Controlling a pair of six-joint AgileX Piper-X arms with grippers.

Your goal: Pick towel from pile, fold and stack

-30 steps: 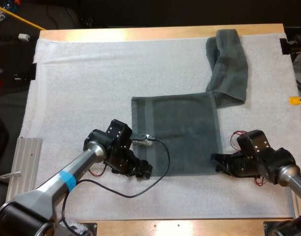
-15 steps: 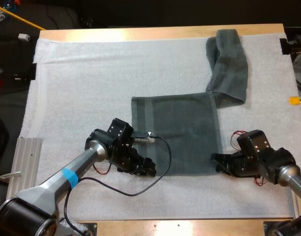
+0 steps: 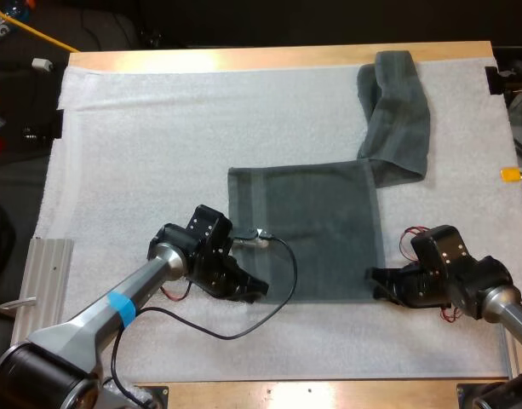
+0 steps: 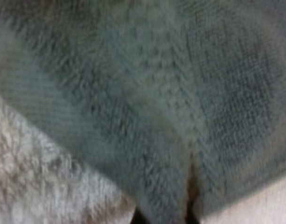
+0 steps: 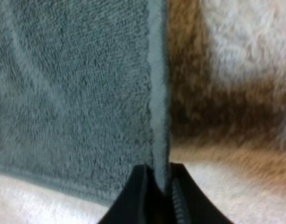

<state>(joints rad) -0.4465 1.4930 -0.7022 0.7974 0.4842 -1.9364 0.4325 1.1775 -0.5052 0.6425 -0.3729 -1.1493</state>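
- over the last second the left gripper [image 3: 254, 288] has been slid along the near edge of the towel [image 3: 307, 230], then drawn slightly back onto its near left corner.
- in the left wrist view a ridge of cloth is seen squeezed between the dark fingers [image 4: 139, 217], so that corner is judged pinched.
- the right gripper [image 3: 375, 279] has not been moved; its fingers [image 5: 140, 196] are pressed on the towel's near right edge.
- the towel is spread flat on the white mat [image 3: 141, 153], with another cloth at the far right.
- with both near corners held, the fold can be begun.
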